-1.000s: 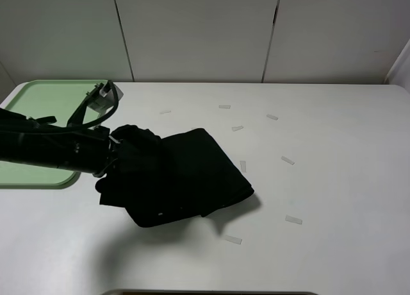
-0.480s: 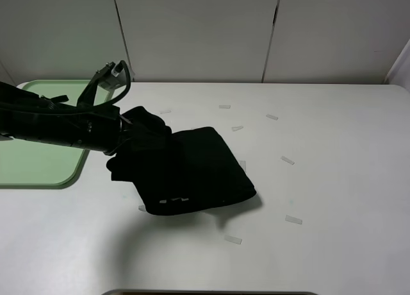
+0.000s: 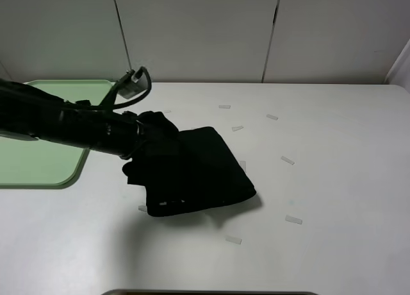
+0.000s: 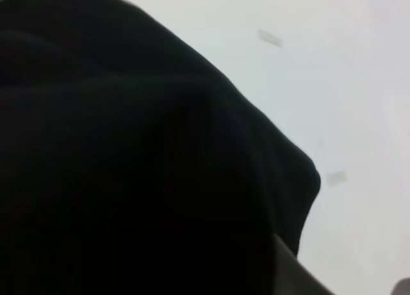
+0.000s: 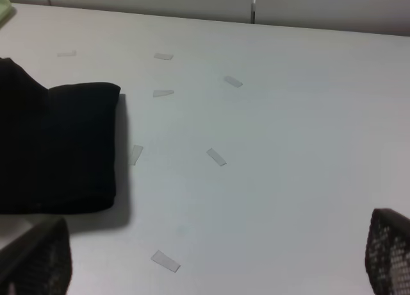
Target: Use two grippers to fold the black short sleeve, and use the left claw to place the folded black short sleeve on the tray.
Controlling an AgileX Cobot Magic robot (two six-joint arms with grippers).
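Exterior high view: the white tabletop point(image 3: 333, 179) fills most of the scene. The light-green tray point(image 3: 38, 170), the only container, sits at 9 o'clock against the edge of the picture. What shows of its floor is plain green, and the black left arm point(image 3: 57, 122) passes above its 12 o'clock part.

The black short sleeve point(image 3: 205, 170) is outside the tray. It is a folded dark slab just left of the tabletop's centre, beside the tray's 3 o'clock corner but apart from its rim. Its 4 o'clock end rests flat on the tabletop. Its 10 o'clock end is bunched up and raised, with a soft shadow underneath at 7 o'clock.

The left hand point(image 3: 138, 138) is buried in that bunched end, pressed together and pinching the cloth. A small white box point(image 3: 132, 84) sits at the wrist, under a loop of cable. In the left wrist view black fabric point(image 4: 128, 147) covers nearly everything, so the fingers cannot be made out there.

In the right wrist view the right hand point(image 5: 210, 260) is spread wide. Its mesh-patterned fingertips point(image 5: 38, 256) stand far apart over bare tabletop with nothing between them, well away from the shirt point(image 5: 57, 147).

Small pale tape strips point(image 3: 293, 220) lie scattered on the tabletop from 12 to 5 o'clock around the shirt. One of them peeks out at the shirt's 7 o'clock edge.
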